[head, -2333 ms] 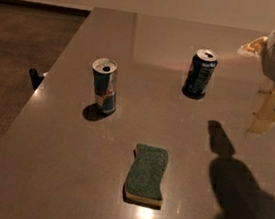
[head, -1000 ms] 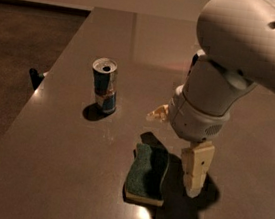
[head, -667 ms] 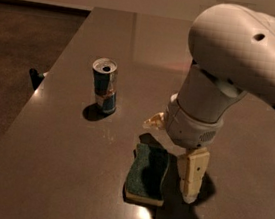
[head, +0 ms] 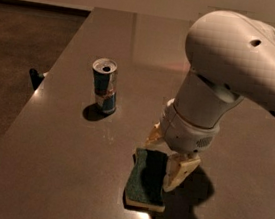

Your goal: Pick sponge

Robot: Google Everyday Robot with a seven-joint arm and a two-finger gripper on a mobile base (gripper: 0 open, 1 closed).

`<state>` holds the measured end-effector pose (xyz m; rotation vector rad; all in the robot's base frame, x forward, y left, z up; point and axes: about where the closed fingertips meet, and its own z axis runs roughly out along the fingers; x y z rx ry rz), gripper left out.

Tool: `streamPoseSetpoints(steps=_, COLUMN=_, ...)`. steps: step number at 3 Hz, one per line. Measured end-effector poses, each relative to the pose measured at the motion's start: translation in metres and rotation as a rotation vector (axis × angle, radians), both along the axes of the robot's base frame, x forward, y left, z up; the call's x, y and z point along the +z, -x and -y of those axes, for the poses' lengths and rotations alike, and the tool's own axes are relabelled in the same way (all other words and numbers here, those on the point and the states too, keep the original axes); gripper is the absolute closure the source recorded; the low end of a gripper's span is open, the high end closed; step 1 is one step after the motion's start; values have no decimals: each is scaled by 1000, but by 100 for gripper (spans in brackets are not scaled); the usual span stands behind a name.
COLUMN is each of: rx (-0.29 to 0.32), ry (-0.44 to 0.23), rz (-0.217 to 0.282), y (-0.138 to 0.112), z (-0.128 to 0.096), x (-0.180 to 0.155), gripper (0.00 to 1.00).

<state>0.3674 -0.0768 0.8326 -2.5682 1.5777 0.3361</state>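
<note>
Now, camera view: the gripper [head: 167, 154] is down at table height over the far end of the sponge [head: 145, 187], jaws spread. One pale finger [head: 178, 171] sits just beside the sponge's right edge, and the other shows behind its far left corner. Nothing is pinched yet, and whether the finger tips touch the foam cannot be told. The sponge lies flat on the table [head: 63, 172], green side up with the yellow layer showing along the near edge, close to the front of the table and not lifted. The can [head: 103, 93] stands upright well to the left and back, clear of the arm.

What changed: against 0.7 s ago the wrist sits lower and a bit further over the sponge, so the fingers now bracket it instead of the right one standing off to the side. Against 1.0 s ago the right finger has come in from out to the side to right beside the sponge. Against 2.3 s ago the arm has crossed in from the right edge of the frame and now hides the second can that stood at the back. The near can sits where it was; the sponge has shifted slightly toward the front.

Meaning: the approach looks done and the grasp is lined up across the sponge's width. Closing is under way and lifting is still to do. The foam is soft, so it will likely squash when squeezed.
</note>
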Motion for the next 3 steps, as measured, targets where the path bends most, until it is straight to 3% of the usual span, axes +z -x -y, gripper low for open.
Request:
streamPoseSetpoints(steps=2, rx=-20, ry=-42, rz=15, y=5, z=-10, x=37, gripper=87)
streamPoseSetpoints(steps=3, rx=-83, ry=-116, rz=100, y=-24, z=-4, x=102, gripper=100)
